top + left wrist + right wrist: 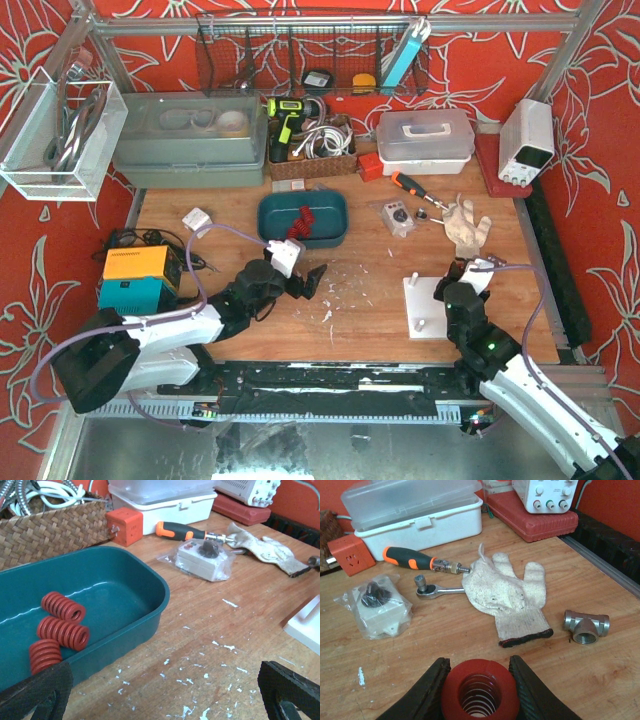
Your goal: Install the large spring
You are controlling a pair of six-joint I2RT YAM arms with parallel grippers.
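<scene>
Red against black: large spring (480, 692) clamped end-on between the two fingers of the right gripper (479, 666), low over the wooden table (445, 635). Extends forward from the near right corner, wrist bent just beside the white peg plate (430, 310), with the glove (507, 597) and a ratchet (440, 590) ahead. Stretches low from the near left, forearm angled toward the teal tray (150, 605), left gripper (162, 695) spread wide with nothing between its fingers. Lying loose in that tray, three more red springs (62, 632).
</scene>
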